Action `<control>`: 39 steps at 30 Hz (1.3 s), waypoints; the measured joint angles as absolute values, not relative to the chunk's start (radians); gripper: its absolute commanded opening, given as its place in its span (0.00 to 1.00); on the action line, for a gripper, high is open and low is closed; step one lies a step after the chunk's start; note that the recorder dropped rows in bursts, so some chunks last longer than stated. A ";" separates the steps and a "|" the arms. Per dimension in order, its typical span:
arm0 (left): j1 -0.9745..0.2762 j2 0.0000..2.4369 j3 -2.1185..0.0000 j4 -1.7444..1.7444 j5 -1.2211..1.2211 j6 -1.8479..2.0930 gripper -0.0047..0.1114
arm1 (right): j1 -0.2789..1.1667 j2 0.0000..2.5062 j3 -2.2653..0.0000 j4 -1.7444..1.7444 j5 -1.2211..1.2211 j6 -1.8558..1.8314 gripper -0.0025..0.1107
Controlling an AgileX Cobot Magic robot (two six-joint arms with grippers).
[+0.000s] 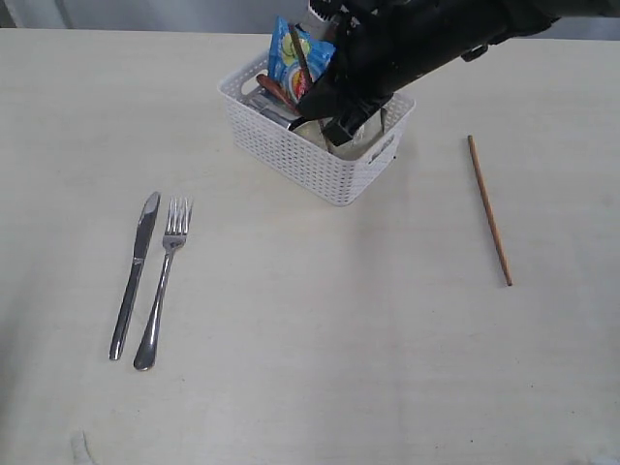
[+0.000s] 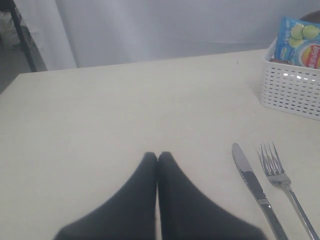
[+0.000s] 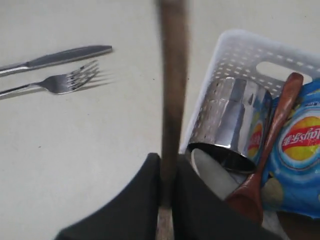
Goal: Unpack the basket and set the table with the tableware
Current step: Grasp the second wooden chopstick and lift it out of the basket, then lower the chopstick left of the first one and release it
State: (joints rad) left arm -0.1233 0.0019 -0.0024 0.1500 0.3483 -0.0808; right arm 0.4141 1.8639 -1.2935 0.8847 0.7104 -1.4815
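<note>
Soft even light, faint shadows, chopstick [image 3: 172, 100] blurred, seemingly defocused

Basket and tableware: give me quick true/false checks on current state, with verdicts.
1. The knife and fork lie side by side on the table. True.
2. The cup stands on the table. False: it is in the basket.
3. The right gripper is shut on a chopstick. True.
4. Both chopsticks are in the basket. False: a second chopstick lies on the table.
5. The left gripper holds the spoon. False: it is shut, empty; the spoon is in the basket.
</note>
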 measured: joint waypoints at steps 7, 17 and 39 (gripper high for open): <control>-0.123 0.002 -0.002 0.150 0.348 -0.081 0.04 | 0.414 1.768 -1.322 0.899 0.751 -1.477 0.03; -0.123 0.002 -0.002 0.150 0.348 -0.081 0.04 | 0.386 1.567 -1.329 0.901 0.669 -1.337 0.03; -0.123 0.002 -0.002 0.150 0.348 -0.081 0.04 | -0.048 1.946 -1.330 0.446 0.978 -0.361 0.02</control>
